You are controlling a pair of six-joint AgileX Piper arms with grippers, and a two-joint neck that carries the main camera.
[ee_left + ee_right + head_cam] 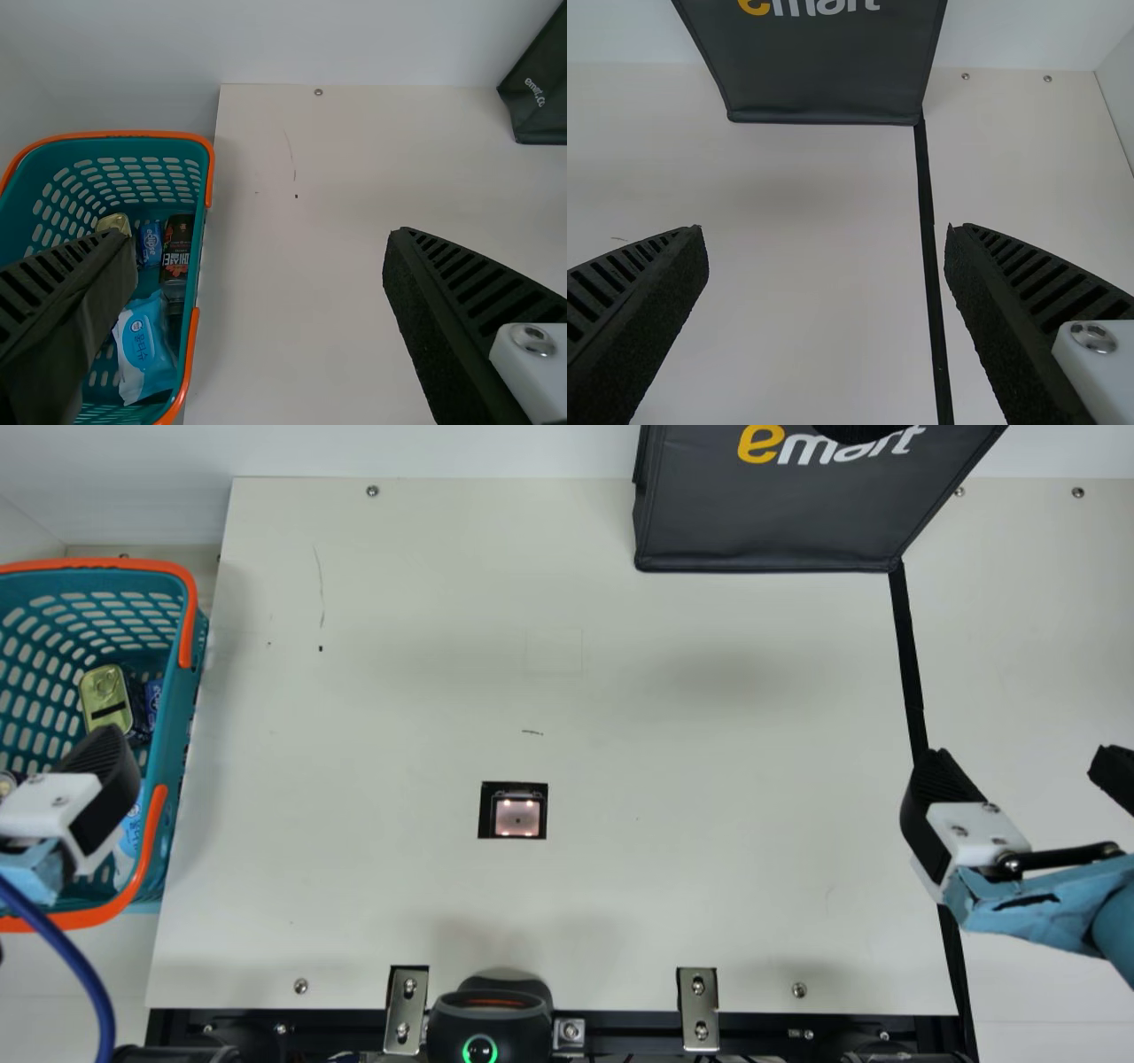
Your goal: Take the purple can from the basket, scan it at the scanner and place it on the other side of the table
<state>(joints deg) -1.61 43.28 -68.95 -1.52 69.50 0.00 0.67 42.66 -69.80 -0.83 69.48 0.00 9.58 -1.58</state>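
the purple can i can't pick out for sure; in the basket (97, 563), the main view has a round end (6, 784), cut off at the edge by the left gripper (93, 788). the left wrist view brings out a dark, red-marked item (176, 252) and a blue-and-white pack (144, 347), which the gripper partly covers in the main view. both grippers' jaws stand spread, the right gripper (1019, 771) near the black strip (910, 664).
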